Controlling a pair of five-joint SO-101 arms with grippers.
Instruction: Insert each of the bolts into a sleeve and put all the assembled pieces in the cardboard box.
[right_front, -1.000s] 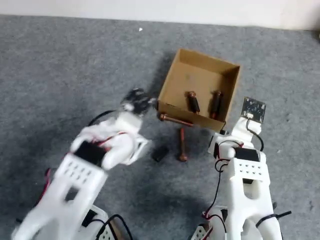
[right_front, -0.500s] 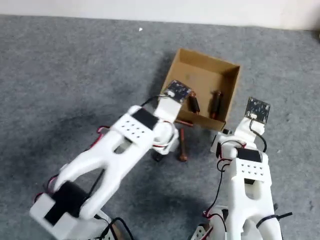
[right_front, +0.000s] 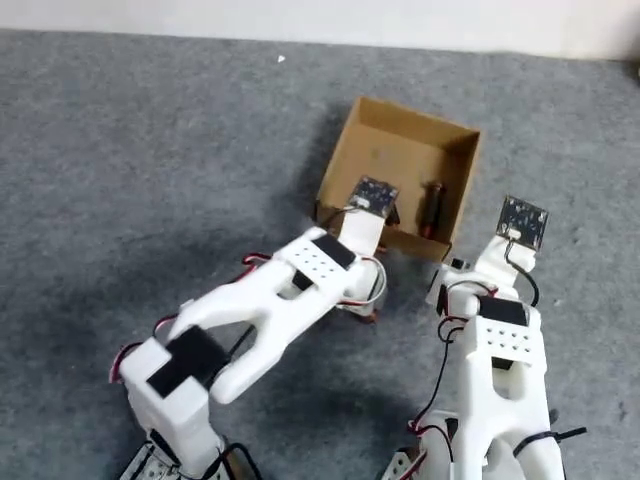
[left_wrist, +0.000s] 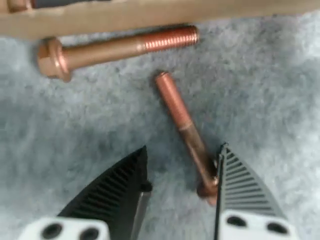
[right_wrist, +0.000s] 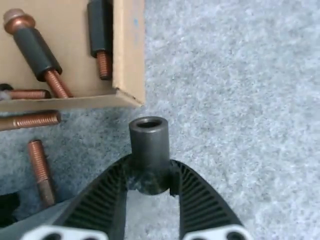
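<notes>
The cardboard box (right_front: 352, 150) stands on the grey carpet and holds three assembled pieces, one of them (right_front: 432, 205) beside my left arm's wrist. In front of the box wall (left_wrist: 150, 15) lie two loose copper bolts. One bolt (left_wrist: 117, 47) runs along the wall. The other bolt (left_wrist: 180, 112) points away from the wall, its head against one finger (left_wrist: 242, 190) of my open left gripper (left_wrist: 182, 149). My right gripper (right_wrist: 149, 172) is shut on a dark sleeve (right_wrist: 149, 142), held upright off the box corner (right_wrist: 127, 55). All three assembled pieces (right_wrist: 37, 52) (right_wrist: 100, 30) lie inside.
My left arm (right_front: 290, 290) stretches across the carpet to the box front. The right arm (right_front: 495, 340) stands just right of it, close to the box's near right corner. Open carpet (right_front: 150, 150) lies to the left and behind.
My left arm has swung from the left across to the box front and come down over the loose bolts. The right arm has hardly shifted.
</notes>
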